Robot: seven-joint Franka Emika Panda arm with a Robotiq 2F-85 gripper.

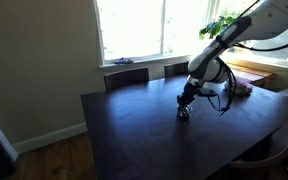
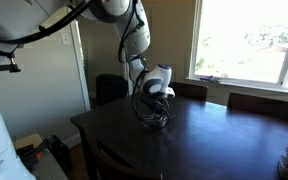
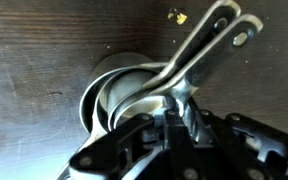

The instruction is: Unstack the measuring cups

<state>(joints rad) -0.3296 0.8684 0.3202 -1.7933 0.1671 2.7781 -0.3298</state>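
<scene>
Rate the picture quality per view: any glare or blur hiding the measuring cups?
Wrist view: the measuring cups are close but soft, the gripper blurred. In both exterior views the window is blown out, the table dark, the cups barely visible.

Dark wood table [image 1: 134,130], stacked measuring cups [image 3: 119,95]

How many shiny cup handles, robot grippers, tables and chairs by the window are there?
Handles on the measuring cups: 3
Gripper: 1
Table: 1
Chairs by the window: 2
Total: 7
</scene>
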